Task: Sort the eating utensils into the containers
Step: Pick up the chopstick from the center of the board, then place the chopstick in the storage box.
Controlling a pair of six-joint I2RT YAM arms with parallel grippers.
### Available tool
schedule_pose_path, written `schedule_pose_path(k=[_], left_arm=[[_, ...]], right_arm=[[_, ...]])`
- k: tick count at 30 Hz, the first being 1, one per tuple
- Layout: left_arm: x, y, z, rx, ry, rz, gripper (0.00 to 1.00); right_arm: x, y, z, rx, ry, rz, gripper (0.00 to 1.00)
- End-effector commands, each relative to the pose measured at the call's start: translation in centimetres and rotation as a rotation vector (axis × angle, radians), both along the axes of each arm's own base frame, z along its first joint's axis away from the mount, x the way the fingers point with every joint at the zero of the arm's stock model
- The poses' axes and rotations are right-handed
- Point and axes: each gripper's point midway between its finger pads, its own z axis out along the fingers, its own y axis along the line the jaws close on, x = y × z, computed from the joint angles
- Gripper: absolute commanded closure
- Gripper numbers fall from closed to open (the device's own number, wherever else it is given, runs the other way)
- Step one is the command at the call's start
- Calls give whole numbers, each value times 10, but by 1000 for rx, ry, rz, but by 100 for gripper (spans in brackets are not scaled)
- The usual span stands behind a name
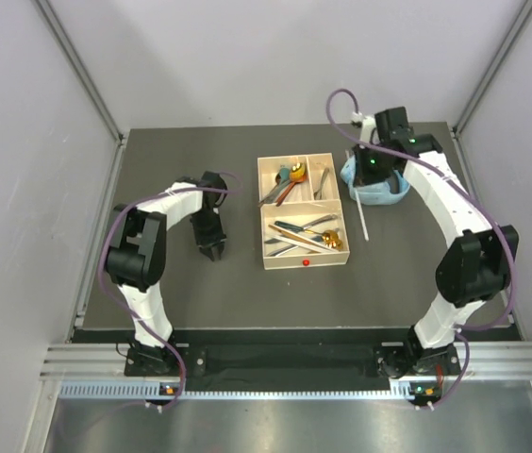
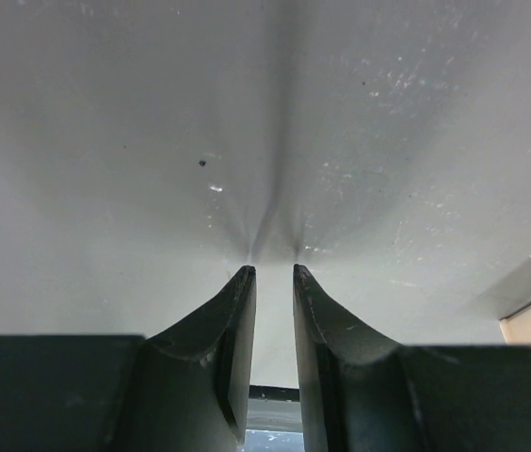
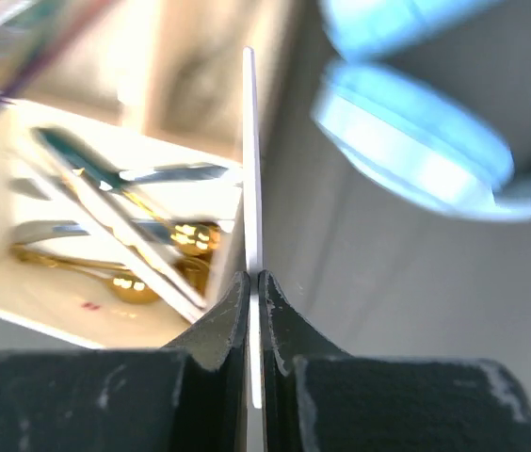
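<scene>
The left gripper [image 2: 272, 273] hangs over the dark table [image 1: 247, 302], black fingers slightly parted on nothing, well left of the cream rectangular three-section tray [image 1: 285, 263] that holds shiny gold spoons [image 1: 332, 241]. The right gripper [image 3: 254, 278] is pinched tight near the middle of a pale thin chopstick [image 1: 364, 219]. The stick runs alongside the tray's right wall, near light-blue over-ear headphones [image 1: 379, 193]. With the tray just left of the stick, the nearer right arm likely carries it leftward over the rim.

Gold spoons [image 1: 334, 243] and a teal-handled utensil [image 3: 77, 160] gleam against a cream tray [image 1: 262, 236] marked with a small red dot [image 1: 305, 262], on a dark grey desk [image 1: 209, 283]. At upper right, light-blue headphones [image 1: 375, 192] and a white chopstick [image 1: 364, 222]. The arms [image 1: 440, 203] are white with black joints and purple cables [image 1: 341, 94].
</scene>
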Motion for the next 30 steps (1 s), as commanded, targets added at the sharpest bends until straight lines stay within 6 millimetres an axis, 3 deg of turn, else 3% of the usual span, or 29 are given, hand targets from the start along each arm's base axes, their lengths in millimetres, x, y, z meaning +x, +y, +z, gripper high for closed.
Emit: schedule_pose_path(k=[1,5,9,15,19,25,30], left_arm=[[11,-2,5,-7,-25,10,72],[10,-1,5,-2,-25,5,72],[5,1,5,1,-21,1,72],[-2,3,3,3,-11,-4,72],[-2,10,4,34,-23,-5,72],[-5,11,2,39,-18,-9,72],[-5,11,3,39,-23,-6,72]], right_arm=[[3,66,66,12,-207,259,100],[4,103,47,-79,-191,406,100],[-5,134,43,-136,-241,507,100],[-12,148,-3,-186,-180,595,100],[-22,163,-22,-179,-165,650,100],[-43,183,-45,-173,-128,722,100],[-63,194,-53,-177,-115,768,100]])
